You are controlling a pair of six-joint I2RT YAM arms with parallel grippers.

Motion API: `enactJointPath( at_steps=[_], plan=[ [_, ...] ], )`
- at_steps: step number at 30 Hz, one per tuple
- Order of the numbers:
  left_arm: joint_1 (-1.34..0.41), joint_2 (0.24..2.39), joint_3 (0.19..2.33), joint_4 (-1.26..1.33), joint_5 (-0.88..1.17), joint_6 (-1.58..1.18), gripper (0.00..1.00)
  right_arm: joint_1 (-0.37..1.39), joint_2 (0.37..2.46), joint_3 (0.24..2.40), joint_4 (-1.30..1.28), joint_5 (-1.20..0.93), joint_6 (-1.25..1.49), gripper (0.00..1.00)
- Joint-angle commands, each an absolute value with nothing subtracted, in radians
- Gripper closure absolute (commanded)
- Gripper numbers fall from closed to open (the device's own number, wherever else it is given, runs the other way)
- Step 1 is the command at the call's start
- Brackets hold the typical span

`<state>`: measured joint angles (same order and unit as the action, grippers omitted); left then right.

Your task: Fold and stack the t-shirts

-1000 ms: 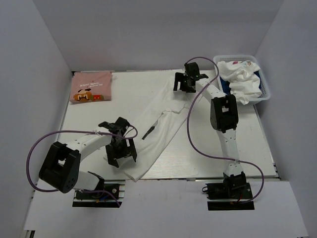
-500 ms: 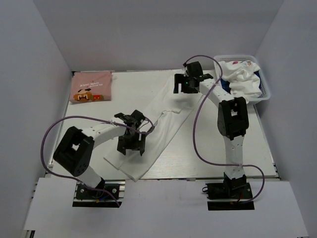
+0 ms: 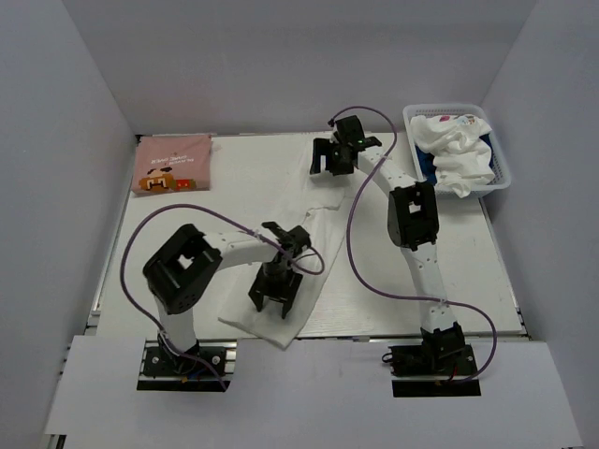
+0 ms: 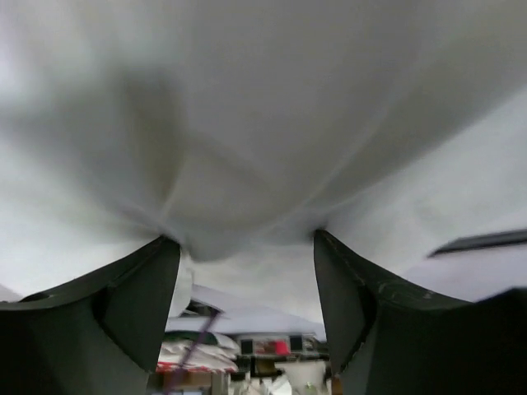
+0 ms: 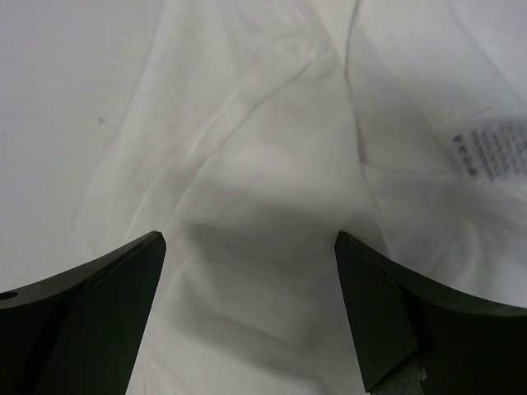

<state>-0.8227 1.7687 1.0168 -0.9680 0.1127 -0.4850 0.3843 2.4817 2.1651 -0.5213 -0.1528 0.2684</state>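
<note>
The top view looks down from above and behind both arm bases over the whole counter (image 3: 468, 271). Both wrist views face down, close to the white t-shirt (image 3: 314, 229), which all three views share.

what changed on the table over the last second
The left tool swept right and toward the near edge, from the left side of the white t-shirt onto its near end. The right tool shifted slightly left at the far end. The left gripper closed slightly; the right one stayed open. The pink t-shirt and the basket stayed put.
</note>
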Motion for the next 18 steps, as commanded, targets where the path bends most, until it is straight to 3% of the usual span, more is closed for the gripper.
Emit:
enactJointPath(
  at_steps=[1,5,12,14,18],
  plan=[
    [-0.938,1.968,1.15,-0.511,0.348,-0.531,0.26,0.368,2.618,2.342,-0.511,-0.205,0.252,0.1],
    [-1.003,2.071,1.421,-0.44,0.411,-0.586,0.26,0.345,2.68,2.358,-0.33,-0.262,0.281,0.1],
    [-1.071,2.007,1.376,-0.451,0.278,-0.692,0.23,0.342,2.649,2.39,-0.225,-0.314,0.235,0.1],
    [-1.086,1.97,1.376,-0.475,0.236,-0.692,0.19,0.342,2.581,2.387,-0.229,-0.311,0.226,0.1],
    [-1.135,1.849,1.376,-0.554,0.103,-0.634,0.0,0.345,2.426,2.358,-0.268,-0.292,0.164,0.1]
  ],
)
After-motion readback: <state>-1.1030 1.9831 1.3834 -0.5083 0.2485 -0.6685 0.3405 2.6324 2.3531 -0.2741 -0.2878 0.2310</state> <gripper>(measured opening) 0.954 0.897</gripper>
